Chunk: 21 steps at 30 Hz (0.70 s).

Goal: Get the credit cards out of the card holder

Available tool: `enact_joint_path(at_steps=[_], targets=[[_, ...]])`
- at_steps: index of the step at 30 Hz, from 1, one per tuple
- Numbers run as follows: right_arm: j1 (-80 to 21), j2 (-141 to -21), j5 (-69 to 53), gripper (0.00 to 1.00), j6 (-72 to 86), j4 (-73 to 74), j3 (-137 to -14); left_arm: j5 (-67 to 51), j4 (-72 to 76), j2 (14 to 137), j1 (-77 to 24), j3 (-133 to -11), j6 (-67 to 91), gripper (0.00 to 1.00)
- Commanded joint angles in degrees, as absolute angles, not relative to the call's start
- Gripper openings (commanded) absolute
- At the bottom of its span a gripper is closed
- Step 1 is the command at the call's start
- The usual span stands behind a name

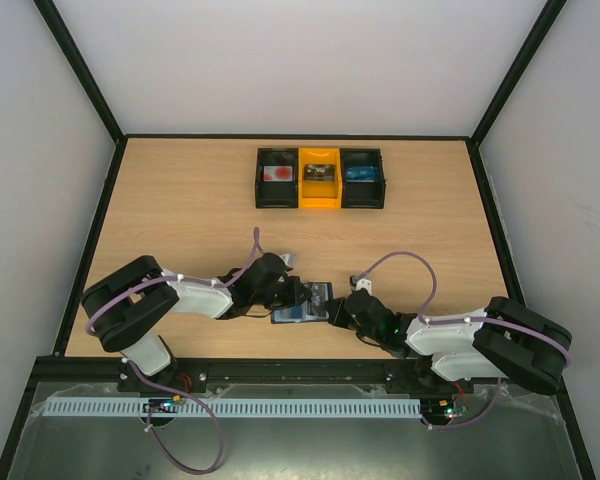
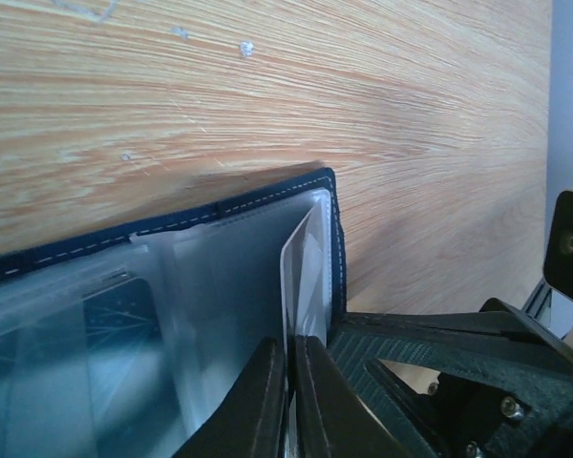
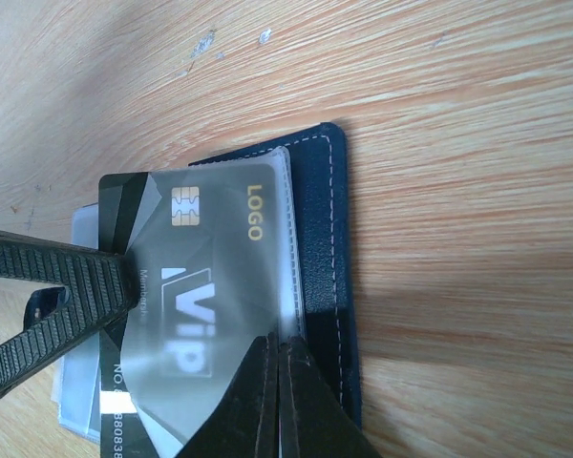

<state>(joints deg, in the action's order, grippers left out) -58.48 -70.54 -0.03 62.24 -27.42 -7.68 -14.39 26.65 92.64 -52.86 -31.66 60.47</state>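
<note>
The dark navy card holder (image 1: 312, 296) lies open on the table between my two grippers. In the right wrist view a dark card marked VIP (image 3: 196, 286) sits in its clear pocket beside the navy stitched edge (image 3: 320, 219), with its left end sticking out. My right gripper (image 3: 279, 358) is shut on the pocket's edge. In the left wrist view my left gripper (image 2: 291, 358) is closing on the left end of that same card (image 2: 304, 253), seen nearly edge-on in its pocket. In the top view the left gripper (image 1: 296, 296) and the right gripper (image 1: 333, 308) nearly meet.
Three small bins stand in a row at the back: black (image 1: 277, 178), yellow (image 1: 319, 178), black (image 1: 363, 178), each with something inside. The left gripper's black finger (image 3: 57, 286) crosses the right wrist view. Black frame rails edge the table.
</note>
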Motion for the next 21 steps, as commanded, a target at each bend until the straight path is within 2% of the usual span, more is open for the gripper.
enact_joint_path(at_steps=[1,21], targets=[[-58.6,-71.5,0.2,0.02,62.9,-24.7,-5.7,-16.1,28.2,91.7,-53.3,-31.8,60.4,0.03],[-58.5,-71.5,1.3,0.02,63.7,-24.4,-5.1,-11.5,18.7,84.5,-52.0,-30.2,60.7,0.03]])
